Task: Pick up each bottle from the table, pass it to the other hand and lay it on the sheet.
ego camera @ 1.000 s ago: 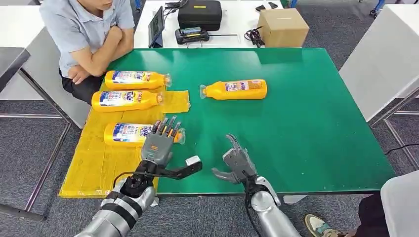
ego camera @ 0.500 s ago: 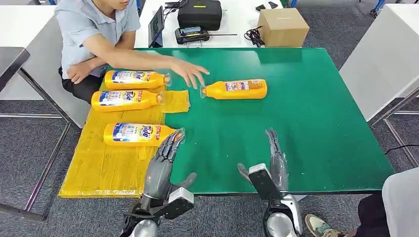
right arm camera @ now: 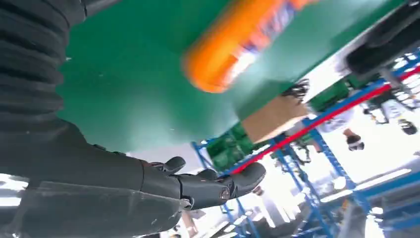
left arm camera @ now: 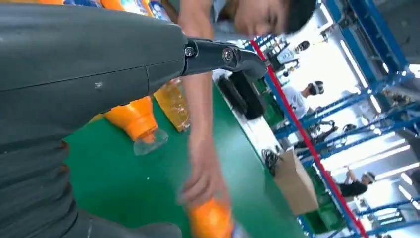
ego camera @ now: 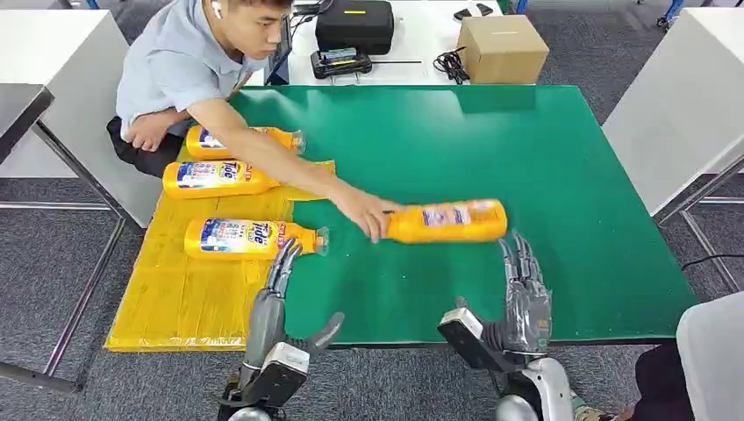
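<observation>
Both hands of the robot are held empty at the near edge of the large green table (ego camera: 570,175). The left hand (ego camera: 279,303) is raised with its fingers stretched out and apart, the tips close to the cap of the nearest bottle on the sheet. The right hand (ego camera: 525,294) is stretched out as well, with nothing grasped in it. Half a second ago both hands were already released, but since then they have been moved and raised.

The greater change was made by the person (ego camera: 189,70) seated at the far left corner. One second ago the arms were folded. Now the body is leaned over the table, and one arm is reached far across the yellow flat sheet (ego camera: 175,298).

By the person's hand (ego camera: 368,213) the orange plastic bottle with a white and blue label (ego camera: 447,221) was moved. Earlier it lay alone near the middle of the table; now it lies on its side much nearer to the robot, just beyond the right hand, and its neck end is covered by the person's hand. In both wrist views this bottle is blurred, so it is probably not at rest yet.

On the sheet three similar orange bottles (ego camera: 250,237) are lying, in the same places as before.

For the task this seems to mean that three bottles are already delivered. The last one is being put within reach of the right hand, and its picking should wait until the person's hand is taken away.
</observation>
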You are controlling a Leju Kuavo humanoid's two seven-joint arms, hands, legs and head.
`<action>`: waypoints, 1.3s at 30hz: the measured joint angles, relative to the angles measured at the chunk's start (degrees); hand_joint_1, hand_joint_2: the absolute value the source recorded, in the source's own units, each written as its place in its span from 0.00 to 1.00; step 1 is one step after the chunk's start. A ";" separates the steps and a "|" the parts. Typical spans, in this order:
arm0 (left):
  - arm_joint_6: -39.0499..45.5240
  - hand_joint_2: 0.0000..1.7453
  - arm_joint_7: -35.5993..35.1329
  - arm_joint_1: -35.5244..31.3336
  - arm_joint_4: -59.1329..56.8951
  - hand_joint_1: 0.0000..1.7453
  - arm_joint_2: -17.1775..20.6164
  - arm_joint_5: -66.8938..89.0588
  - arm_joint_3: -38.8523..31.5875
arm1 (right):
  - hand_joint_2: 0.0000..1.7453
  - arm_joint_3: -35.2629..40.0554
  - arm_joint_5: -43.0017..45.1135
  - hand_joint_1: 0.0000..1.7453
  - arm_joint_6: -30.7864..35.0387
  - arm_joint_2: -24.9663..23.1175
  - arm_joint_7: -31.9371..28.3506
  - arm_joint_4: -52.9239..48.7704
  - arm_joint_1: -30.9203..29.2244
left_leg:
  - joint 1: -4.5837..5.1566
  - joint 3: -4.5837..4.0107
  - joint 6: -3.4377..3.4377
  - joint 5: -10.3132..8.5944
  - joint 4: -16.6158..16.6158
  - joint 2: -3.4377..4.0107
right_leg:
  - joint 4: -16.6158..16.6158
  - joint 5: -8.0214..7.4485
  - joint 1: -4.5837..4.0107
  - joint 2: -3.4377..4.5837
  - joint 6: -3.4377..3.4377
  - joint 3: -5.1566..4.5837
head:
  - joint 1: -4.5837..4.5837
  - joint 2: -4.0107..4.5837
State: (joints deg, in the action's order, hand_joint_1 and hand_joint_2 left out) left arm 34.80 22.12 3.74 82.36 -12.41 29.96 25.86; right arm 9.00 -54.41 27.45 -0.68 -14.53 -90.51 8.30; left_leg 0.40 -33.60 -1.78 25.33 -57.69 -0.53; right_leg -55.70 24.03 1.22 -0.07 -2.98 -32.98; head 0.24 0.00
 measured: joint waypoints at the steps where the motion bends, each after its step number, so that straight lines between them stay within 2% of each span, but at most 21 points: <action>1: 0.11 1.00 0.07 0.27 0.55 0.00 0.00 -0.39 -0.20 | 1.00 -0.02 -2.80 0.00 0.44 0.59 1.42 0.26 -0.02 | 0.00 0.00 0.00 0.00 0.00 0.00 | 0.00 0.00 0.00 0.00 0.00 0.00 | 0.02 0.00; 8: -1.24 1.00 1.40 3.85 6.81 0.00 -0.24 -13.10 -3.21 | 1.00 0.00 -13.65 0.00 1.59 4.30 9.37 1.57 -0.02 | -0.01 0.01 0.00 0.00 0.00 -0.01 | 0.00 0.00 -0.01 -0.01 0.00 0.00 | 0.00 0.00; 16: -3.69 1.00 1.71 5.15 9.26 0.00 -0.26 -19.25 -5.07 | 1.00 0.79 -18.15 0.00 1.61 6.88 11.47 3.65 -1.61 | -0.01 0.01 0.00 0.00 0.00 -0.01 | -0.01 0.00 -0.01 -0.01 0.00 0.02 | 0.00 0.00; 25: -3.43 1.00 1.35 5.09 9.26 0.00 -0.26 -19.17 -5.18 | 1.00 3.45 -14.09 0.00 -6.22 8.81 13.17 7.43 -3.78 | -0.01 0.01 0.00 0.00 0.00 -0.01 | -0.01 0.00 -0.01 0.00 0.00 0.02 | 0.00 0.00; 31: -3.80 1.00 0.57 4.04 9.02 0.00 -0.26 -19.17 -4.30 | 1.00 5.38 -9.43 0.00 -12.70 10.12 13.15 12.83 -9.83 | -0.01 0.02 -0.03 -0.05 0.00 0.01 | -0.01 -0.03 -0.01 0.00 -0.02 0.03 | 0.00 0.00; 39: -3.80 1.00 0.13 2.87 8.13 0.00 -0.26 -19.12 -2.99 | 1.00 8.72 -9.35 0.00 -13.38 10.25 13.28 19.10 -16.56 | -0.01 0.02 -0.04 -0.07 -0.01 -0.01 | -0.02 -0.05 -0.01 0.00 -0.04 0.02 | 0.02 0.00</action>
State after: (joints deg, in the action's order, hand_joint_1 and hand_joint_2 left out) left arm 30.99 22.25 6.61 90.49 -12.68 10.84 22.86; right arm 17.73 -63.76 14.08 9.57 -1.25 -71.40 -8.26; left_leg 0.39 -33.58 -1.82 25.26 -57.70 -0.54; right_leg -55.72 23.98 1.21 -0.07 -3.03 -32.96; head 0.26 0.00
